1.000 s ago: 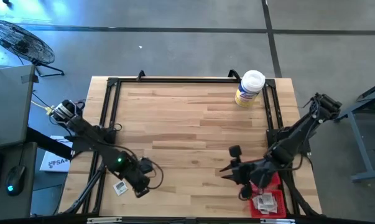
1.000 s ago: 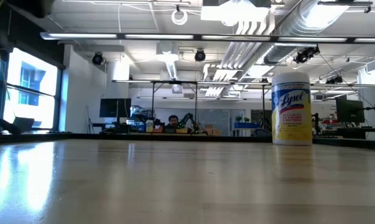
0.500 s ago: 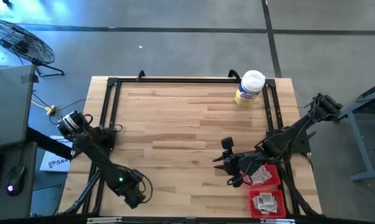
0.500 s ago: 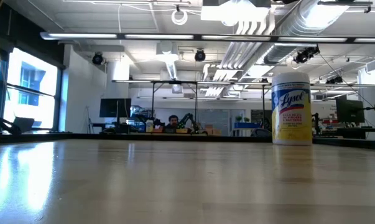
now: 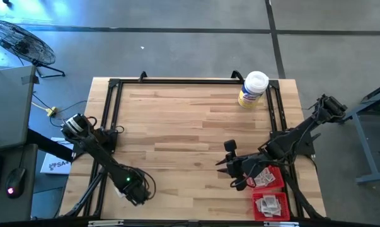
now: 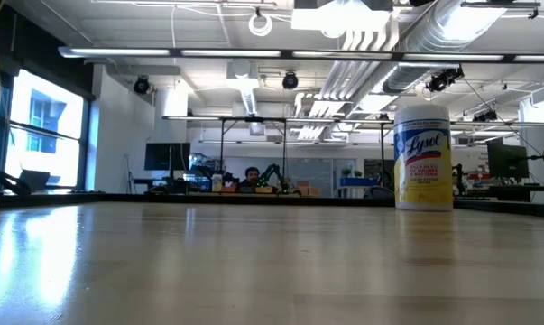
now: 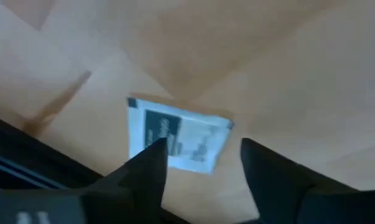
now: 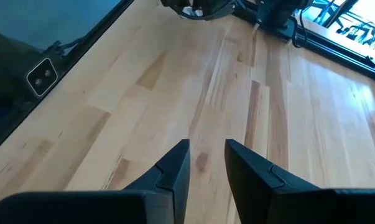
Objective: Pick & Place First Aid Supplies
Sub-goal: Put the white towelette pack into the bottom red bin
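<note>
One white-grey packet [image 7: 178, 137] with dark print lies flat on the wood at the table's near-left part. My left gripper [image 7: 203, 146] is open and points down over it, at the table's near-left [image 5: 134, 194]; in the high view it covers the packet. More packets [image 5: 268, 203] lie in the red tray [image 5: 279, 183] at the table's near-right corner. My right gripper [image 5: 224, 164] hovers over bare wood just left of the tray. Its fingers [image 8: 206, 149] are open by a narrow gap with nothing between them. My left gripper comes at the packet from above, with one finger on each side of it. One fingertip [image 7: 156, 152] overlaps the packet's edge [image 7: 175, 163] in the wrist view, and I cannot tell whether it touches. The packet lies flat on the table.
A yellowish jar with a white lid [image 5: 253, 89] stands at the far-right corner and shows upright in the low view [image 6: 423, 158]. Black frame rails [image 5: 111, 113] run along the table's left, far and right edges. The table's middle is bare wood.
My left gripper moved toward the table's near-left corner and now covers the packet that lay beside it. My right gripper drew away from the red tray toward the table's left and far side, uncovering the tray's far part. It has kept still for the last half second.
</note>
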### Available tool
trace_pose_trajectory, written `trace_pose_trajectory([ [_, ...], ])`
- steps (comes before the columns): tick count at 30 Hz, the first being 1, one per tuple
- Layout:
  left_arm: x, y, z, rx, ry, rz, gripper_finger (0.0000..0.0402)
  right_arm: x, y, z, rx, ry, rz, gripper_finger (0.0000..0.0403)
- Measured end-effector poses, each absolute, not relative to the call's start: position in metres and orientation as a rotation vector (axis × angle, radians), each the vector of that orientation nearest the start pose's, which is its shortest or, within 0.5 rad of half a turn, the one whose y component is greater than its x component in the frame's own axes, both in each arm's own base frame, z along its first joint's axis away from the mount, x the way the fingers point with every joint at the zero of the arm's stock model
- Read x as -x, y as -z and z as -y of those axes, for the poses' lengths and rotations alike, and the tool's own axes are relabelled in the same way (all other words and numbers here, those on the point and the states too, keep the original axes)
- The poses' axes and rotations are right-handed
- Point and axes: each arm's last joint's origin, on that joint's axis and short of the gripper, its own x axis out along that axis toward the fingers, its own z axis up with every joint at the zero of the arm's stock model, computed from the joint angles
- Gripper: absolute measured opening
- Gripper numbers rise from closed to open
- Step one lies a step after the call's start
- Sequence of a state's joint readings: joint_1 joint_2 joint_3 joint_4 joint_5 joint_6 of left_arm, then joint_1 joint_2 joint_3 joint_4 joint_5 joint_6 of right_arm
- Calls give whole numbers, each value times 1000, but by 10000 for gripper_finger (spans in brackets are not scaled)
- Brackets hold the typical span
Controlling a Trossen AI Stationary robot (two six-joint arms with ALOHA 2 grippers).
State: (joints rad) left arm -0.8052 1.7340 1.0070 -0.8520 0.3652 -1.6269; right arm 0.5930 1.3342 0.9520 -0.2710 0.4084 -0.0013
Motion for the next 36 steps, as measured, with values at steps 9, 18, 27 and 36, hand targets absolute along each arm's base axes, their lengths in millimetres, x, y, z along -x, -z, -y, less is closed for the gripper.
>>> trace_pose_trajectory([
  [9, -189, -141, 210, 723, -472, -1783, 98, -241, -267, -148, 315, -178, -574, 94],
  [18, -185, -135, 204, 629, -439, -1766, 50, -241, -267, -148, 315, -178, -574, 94],
  [27, -185, -140, 202, 542, -371, -1734, 3, -241, -267, -148, 314, -178, -574, 94],
  [36, -209, -190, 206, 326, -248, -1307, 0, -242, -264, -152, 300, -256, -591, 94],
])
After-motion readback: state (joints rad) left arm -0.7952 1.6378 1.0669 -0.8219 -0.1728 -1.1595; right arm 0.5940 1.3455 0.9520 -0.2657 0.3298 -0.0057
